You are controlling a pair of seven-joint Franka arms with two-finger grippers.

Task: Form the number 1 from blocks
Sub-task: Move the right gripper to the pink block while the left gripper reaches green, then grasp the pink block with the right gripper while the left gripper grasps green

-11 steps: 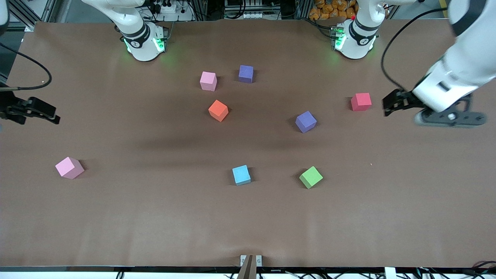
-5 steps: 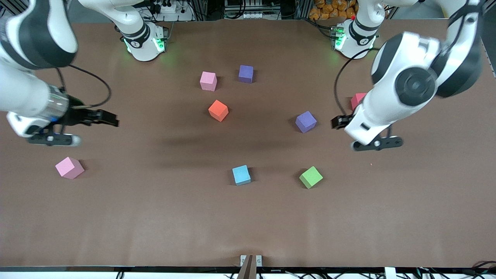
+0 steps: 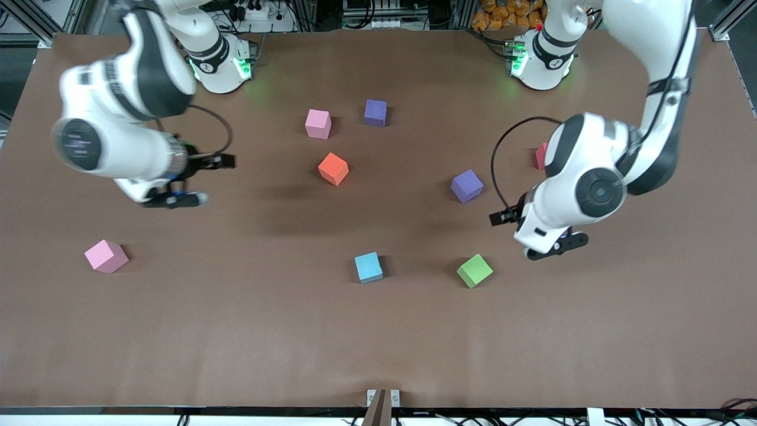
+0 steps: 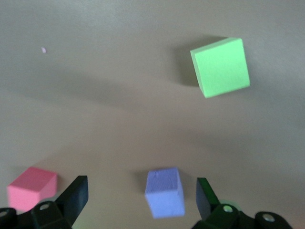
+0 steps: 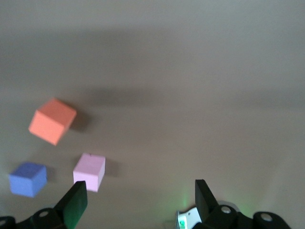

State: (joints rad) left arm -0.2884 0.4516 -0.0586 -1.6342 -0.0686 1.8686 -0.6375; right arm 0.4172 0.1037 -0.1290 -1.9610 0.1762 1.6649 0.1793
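Front view, table: a brown table (image 3: 378,343) is seen, with eight blocks spread over it, none touching.
Front view, blocks by the edge where the arm bases stand: a pink block (image 3: 318,123) and a purple block (image 3: 375,112) are seen side by side, the purple one toward the left arm's end.
Front view, middle blocks: an orange block (image 3: 333,168) is seen nearer the camera than the pink one. A second purple block (image 3: 467,186) lies toward the left arm's end.
Front view, red block (image 3: 540,155): only a sliver is seen; the rest is hidden by the left arm.
Front view, blocks nearer the camera edge: a light blue block (image 3: 368,267) and a green block (image 3: 474,270) are seen well apart. A second pink block (image 3: 106,256) lies near the right arm's end of the table.
Front view, left gripper (image 3: 501,218): it is held in the air over bare table between the second purple block and the green block. Nothing is held.
Front view, right gripper (image 3: 220,161): it is held in the air over bare table toward the right arm's end. It looks a little blurred.
Left wrist view, left gripper (image 4: 142,194): the fingers (image 4: 76,196) are spread wide and nothing is gripped. The green, purple and red blocks are seen on the table below.
Right wrist view, right gripper (image 5: 138,195): the fingers (image 5: 75,200) are spread wide and nothing is gripped. The orange, pink and purple blocks are seen below.
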